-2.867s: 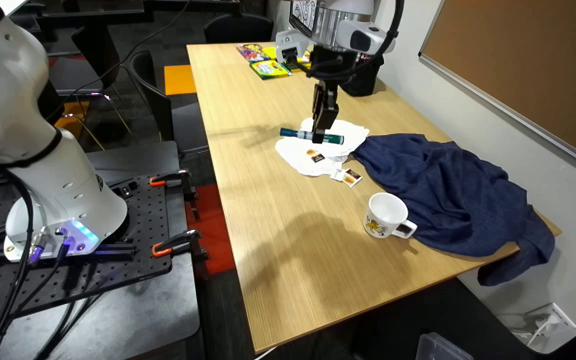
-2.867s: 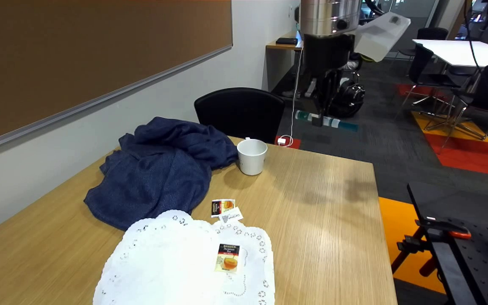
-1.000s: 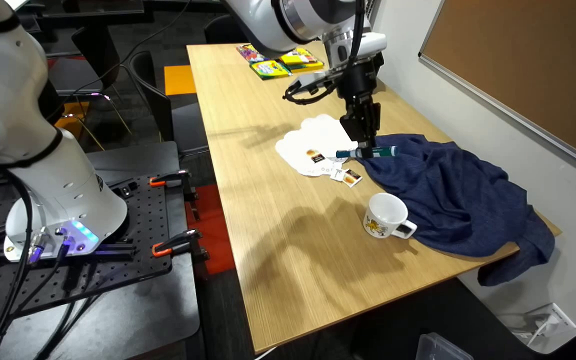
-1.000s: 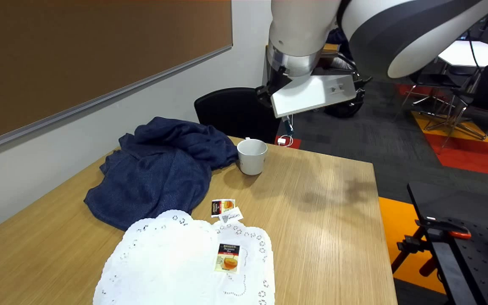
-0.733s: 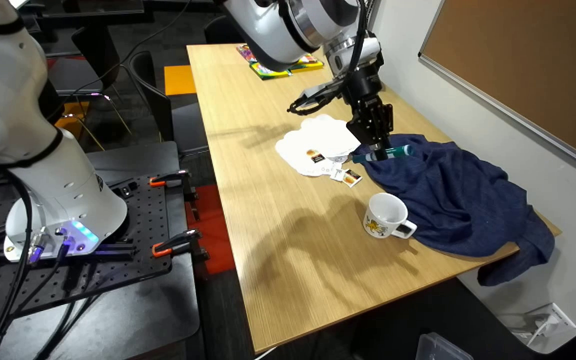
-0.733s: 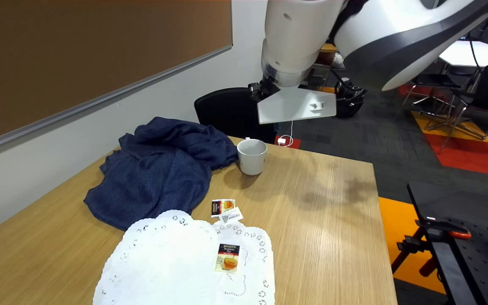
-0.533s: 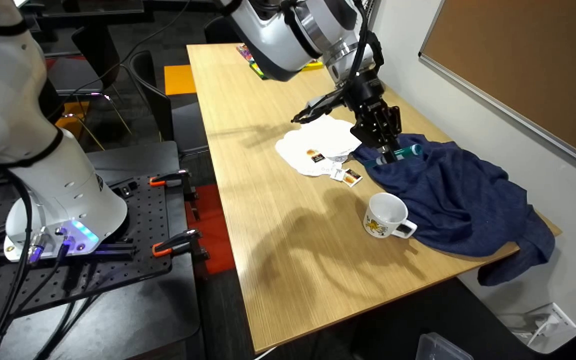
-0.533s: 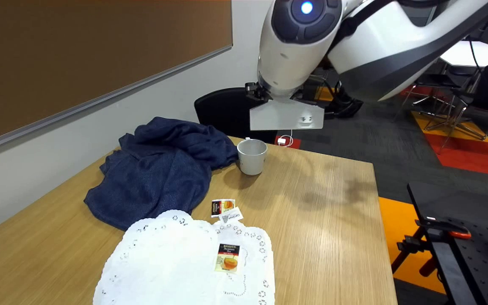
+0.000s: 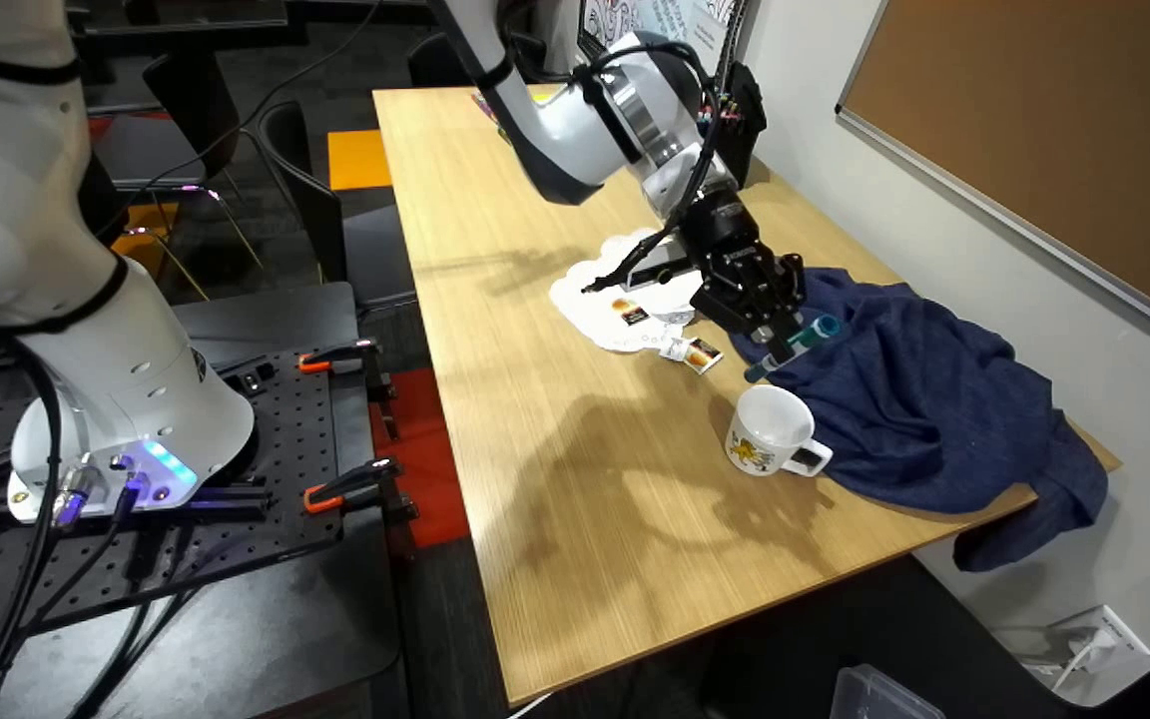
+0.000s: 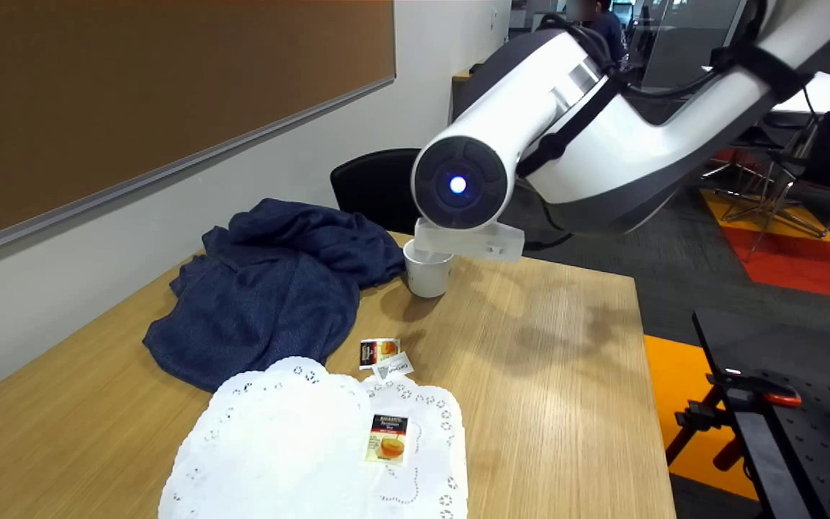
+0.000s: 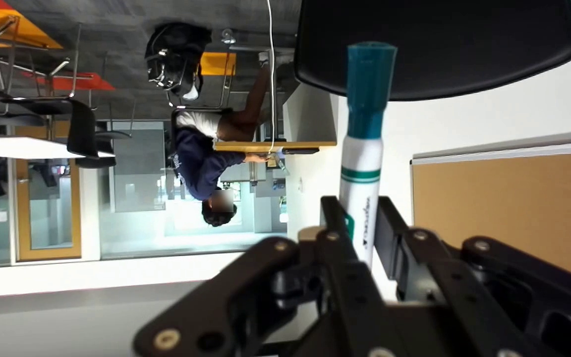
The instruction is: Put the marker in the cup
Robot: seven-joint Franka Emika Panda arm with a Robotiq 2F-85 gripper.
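The gripper (image 11: 360,210) is narrow and squeezes the marker (image 11: 361,163), with one finger on each side of it. In the wrist view the marker has a white middle with green rings, and a dark blue-green end that sticks out past the fingers (image 11: 333,215).

In an exterior view the marker leans, with one end high and one end low. It is up in the air with the gripper, outside the cup (image 9: 775,451). Its low end shows close to the cup's rim, but I cannot tell if it is right over the cup.

The cup stands upright on the counter (image 9: 495,419), lower than the gripper and near it. It is white and has a handle and a yellow picture on its side.

A blue cloth (image 9: 904,399) lies in a heap, also lower than the gripper, just beside the cup. I cannot tell if they touch.

Two tea packets (image 10: 387,440) lie lower than the gripper too. One has a small white tag (image 10: 393,366) at its edge, and the other is on top of some lacy white paper (image 10: 278,440).

In an exterior view the arm (image 10: 602,151) hides the gripper, and a pale box (image 10: 476,241) on it covers part of the cup's rim.

In the wrist view, upside down, a person (image 11: 196,163) sits at a desk (image 11: 285,144) well past the gripper.
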